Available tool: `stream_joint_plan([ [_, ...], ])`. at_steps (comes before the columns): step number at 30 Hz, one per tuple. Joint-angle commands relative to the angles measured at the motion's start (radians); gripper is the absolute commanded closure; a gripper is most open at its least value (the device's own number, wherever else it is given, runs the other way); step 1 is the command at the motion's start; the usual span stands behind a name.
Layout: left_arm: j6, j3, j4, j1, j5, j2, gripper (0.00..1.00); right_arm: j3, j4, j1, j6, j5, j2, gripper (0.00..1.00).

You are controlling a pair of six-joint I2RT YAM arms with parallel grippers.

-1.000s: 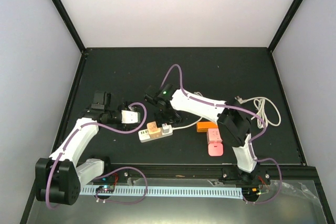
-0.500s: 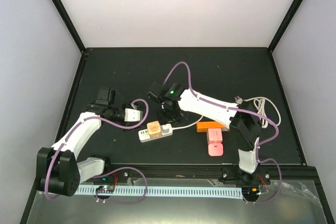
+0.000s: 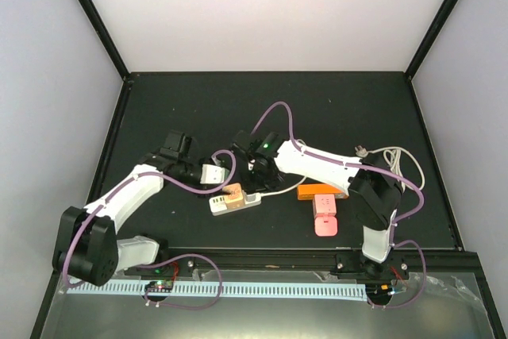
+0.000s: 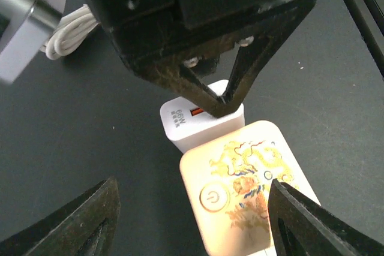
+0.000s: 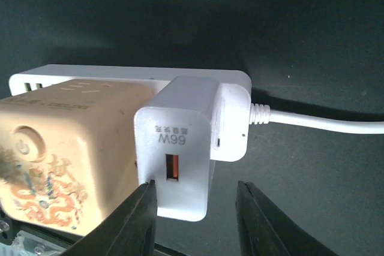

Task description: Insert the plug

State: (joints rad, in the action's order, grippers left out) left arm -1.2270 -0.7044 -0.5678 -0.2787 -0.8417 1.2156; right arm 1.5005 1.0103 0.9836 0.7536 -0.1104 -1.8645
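White 66W plug (image 5: 180, 148) seated in the power strip (image 5: 120, 71), at its cable end.
My right gripper (image 5: 195, 203) straddles it narrowly, I cannot tell if clamped; my left gripper (image 4: 192, 211) gapes wide above the strip's peach cube (image 4: 246, 184).

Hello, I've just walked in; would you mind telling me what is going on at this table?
Two arms are working on a plug job. The right gripper has its jaws down on the top of the white charger, which sits on the cord end of the white power strip, beside a beige cube adapter; it looks seated or nearly so. The left gripper hovers next to the adapter, jaws wide open, holding nothing.
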Motion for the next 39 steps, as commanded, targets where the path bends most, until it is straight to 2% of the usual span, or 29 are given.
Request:
stream_joint_plan([
  [1,0.032,-0.023,0.064,-0.04,0.032,0.025,0.31,-0.038,-0.049,-0.012,-0.014,-0.032,-0.024,0.63],
  [11,0.002,0.072,0.16,-0.119,0.187,0.029,0.36,-0.056,-0.043,-0.029,-0.02,-0.041,-0.026,0.66],
  [19,-0.017,0.085,0.159,-0.147,0.267,0.059,0.42,-0.095,-0.071,-0.045,-0.013,-0.054,0.013,0.66],
  [23,-0.023,0.085,0.134,-0.147,0.299,0.059,0.43,-0.103,-0.08,-0.048,-0.016,-0.058,0.026,0.62],
  [27,-0.037,0.093,0.109,-0.149,0.304,0.059,0.43,-0.142,-0.112,-0.05,-0.007,-0.073,0.033,0.61],
  [39,-0.034,0.09,0.082,-0.155,0.288,0.024,0.43,-0.26,-0.163,-0.051,-0.008,-0.066,0.022,0.66],
])
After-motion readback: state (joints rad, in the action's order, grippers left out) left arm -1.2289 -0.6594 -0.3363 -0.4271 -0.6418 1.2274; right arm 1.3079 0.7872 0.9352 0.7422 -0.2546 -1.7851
